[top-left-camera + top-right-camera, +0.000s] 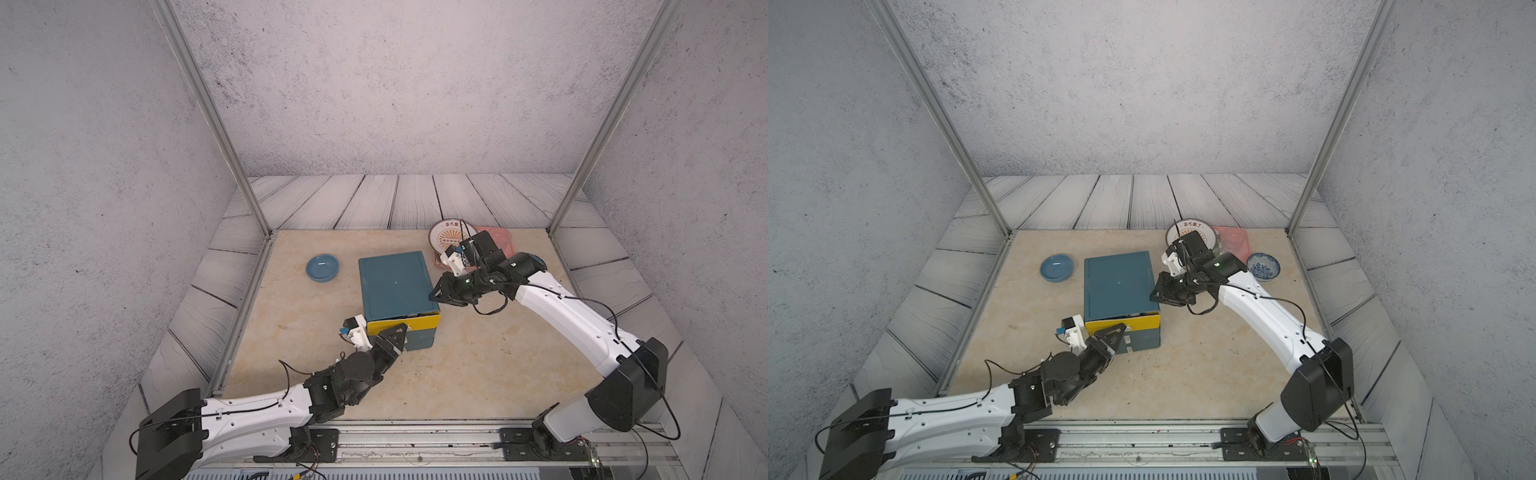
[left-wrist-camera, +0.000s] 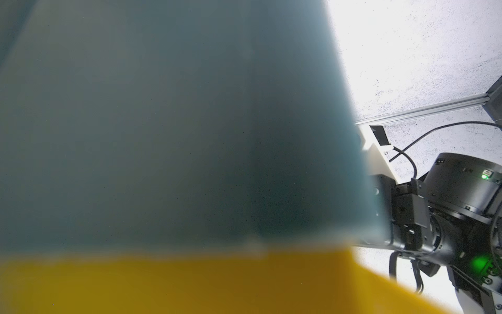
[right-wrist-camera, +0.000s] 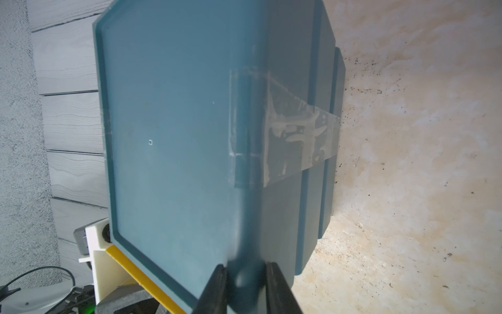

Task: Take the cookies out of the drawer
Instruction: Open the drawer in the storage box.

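Right fingers (image 3: 214,291) braced against drawer box (image 1: 395,282) edge; left fingers (image 1: 392,336) at yellow drawer (image 1: 424,322) front, closure untellable; cookies unseen, presumably inside; risks: slipping off front, box skidding across tabletop (image 1: 478,374) under weak bracing.

Beige stone-look tabletop (image 1: 478,374) taken as reference. Blue shallow dish (image 1: 322,268) noted toward its far left, standing alone. White plate (image 1: 444,237), printed with an orange sunburst and red characters, seen at its far edge, right of middle. Pink tray (image 1: 500,237) found beside and partly beneath the plate. Blue-and-white patterned bowl (image 1: 1263,267) recorded near its right edge, just beside the tray. Grey plank panels (image 1: 374,199) laid around the tabletop. Aluminium posts (image 1: 217,124) raised at its far corners.
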Robot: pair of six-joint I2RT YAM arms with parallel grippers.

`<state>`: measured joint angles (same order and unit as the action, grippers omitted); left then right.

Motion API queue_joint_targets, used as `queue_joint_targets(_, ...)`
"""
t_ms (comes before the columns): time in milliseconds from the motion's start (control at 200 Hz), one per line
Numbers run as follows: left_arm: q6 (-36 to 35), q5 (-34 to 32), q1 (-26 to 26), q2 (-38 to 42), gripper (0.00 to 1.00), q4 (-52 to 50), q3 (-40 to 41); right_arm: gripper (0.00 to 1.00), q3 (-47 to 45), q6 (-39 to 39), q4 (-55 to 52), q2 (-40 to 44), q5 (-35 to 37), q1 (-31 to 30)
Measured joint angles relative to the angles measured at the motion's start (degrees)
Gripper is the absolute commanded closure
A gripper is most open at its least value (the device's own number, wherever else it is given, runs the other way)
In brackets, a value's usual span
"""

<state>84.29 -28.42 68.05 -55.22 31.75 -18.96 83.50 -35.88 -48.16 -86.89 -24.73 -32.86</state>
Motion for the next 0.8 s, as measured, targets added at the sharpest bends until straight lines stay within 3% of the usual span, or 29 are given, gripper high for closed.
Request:
queue_joint_targets(165, 1.14, -2.21, 0.70, 4.33, 0.62, 0.90, 3.41, 0.74, -0.22, 0.02, -0.48, 0.00, -1.84, -0.68)
queue_joint_targets(365, 1.31, -1.68, 1.16, 12.07, 0.62, -6.54, 4.39, 0.74, -0.76, -0.59, -0.39, 0.13, -4.00, -1.46)
queue_joint_targets(801, 4.42, -12.94, 12.02, 8.24, 0.62, -5.60, 3.69, 0.73, -0.87, -2.14, -0.76, 0.70, -2.34, -1.51)
